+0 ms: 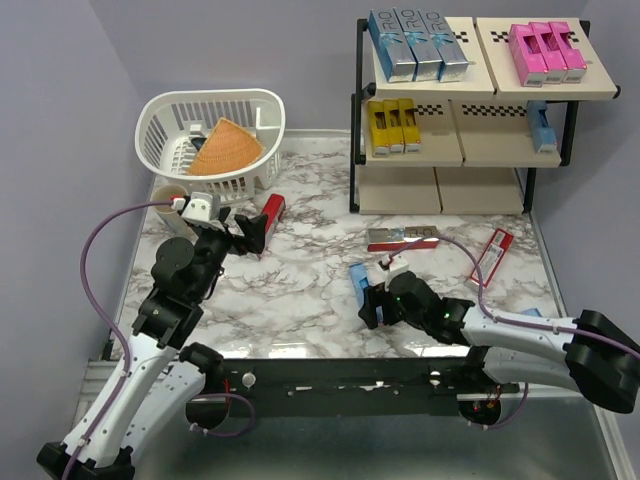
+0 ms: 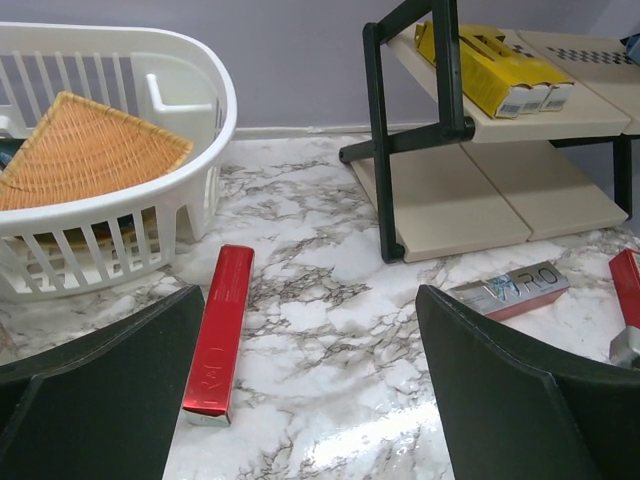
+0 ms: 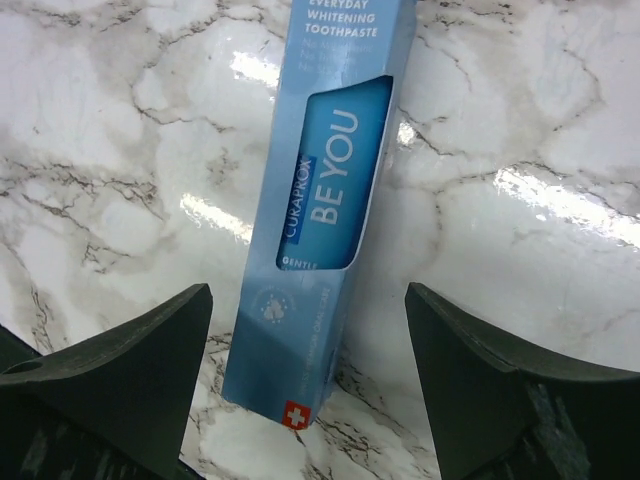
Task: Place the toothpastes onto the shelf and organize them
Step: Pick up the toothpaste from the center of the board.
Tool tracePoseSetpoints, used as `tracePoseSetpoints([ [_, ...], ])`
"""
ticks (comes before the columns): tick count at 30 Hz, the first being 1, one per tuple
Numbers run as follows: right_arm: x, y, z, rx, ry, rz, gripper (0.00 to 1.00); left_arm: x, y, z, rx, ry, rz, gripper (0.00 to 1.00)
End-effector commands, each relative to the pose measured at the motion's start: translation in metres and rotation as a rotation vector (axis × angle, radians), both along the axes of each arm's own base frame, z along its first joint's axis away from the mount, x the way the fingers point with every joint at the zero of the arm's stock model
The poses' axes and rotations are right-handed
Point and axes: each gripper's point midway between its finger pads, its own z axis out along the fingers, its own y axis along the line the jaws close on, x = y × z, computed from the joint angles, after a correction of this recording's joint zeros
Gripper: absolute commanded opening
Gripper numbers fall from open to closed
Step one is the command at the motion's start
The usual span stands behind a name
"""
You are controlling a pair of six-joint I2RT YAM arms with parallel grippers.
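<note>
The shelf point(image 1: 356, 120) stands at the back right and holds silver-blue cartons point(image 1: 415, 45), pink cartons point(image 1: 546, 52), yellow cartons point(image 1: 393, 125) and a light blue carton point(image 1: 541, 127). My left gripper point(image 1: 255, 232) is open and empty. A red carton point(image 2: 220, 330) lies flat just inside its left finger. My right gripper point(image 1: 368, 305) is open over a light blue carton point(image 3: 325, 200), which lies between the fingers point(image 3: 120, 370) untouched. A silver carton point(image 1: 403, 238) and another red carton point(image 1: 495, 255) lie on the marble table.
A white plastic basket point(image 1: 255, 105) with a woven orange piece point(image 1: 225, 148) stands at the back left, with a tan round object point(image 1: 165, 195) beside it. The shelf's black post point(image 2: 378, 150) stands ahead of the left gripper point(image 2: 310, 295). Purple cables loop off both arms.
</note>
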Motion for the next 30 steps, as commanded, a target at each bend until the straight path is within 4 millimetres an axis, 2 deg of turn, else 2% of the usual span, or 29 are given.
tracePoseSetpoints([
  [1,0.002,0.005,0.010,0.075,-0.139,-0.017,0.87,0.003,-0.004,-0.003,0.014,-0.007,-0.023,0.99],
  [2,0.001,0.000,0.006,0.062,-0.150,-0.034,0.87,0.003,-0.004,-0.003,0.015,-0.007,-0.023,0.99],
  [5,-0.005,0.002,0.004,0.062,-0.169,-0.026,0.85,0.005,-0.005,-0.007,0.022,0.005,-0.021,0.99],
  [9,-0.016,0.002,-0.009,0.020,-0.153,-0.035,0.81,0.007,-0.005,-0.010,0.028,0.014,-0.020,0.99],
  [13,-0.036,0.001,-0.022,-0.064,-0.142,-0.042,0.75,0.008,-0.005,-0.012,0.031,0.021,-0.020,0.99],
  [19,-0.041,-0.012,-0.024,-0.174,-0.187,-0.152,0.66,0.010,-0.006,-0.015,0.034,0.031,-0.018,0.99],
  [25,-0.038,-0.016,-0.014,-0.200,-0.221,-0.216,0.49,0.010,-0.006,-0.017,0.039,0.038,-0.017,0.99],
  [30,-0.034,-0.013,0.012,-0.179,-0.259,-0.205,0.42,0.010,-0.006,-0.016,0.036,0.036,-0.018,0.99],
])
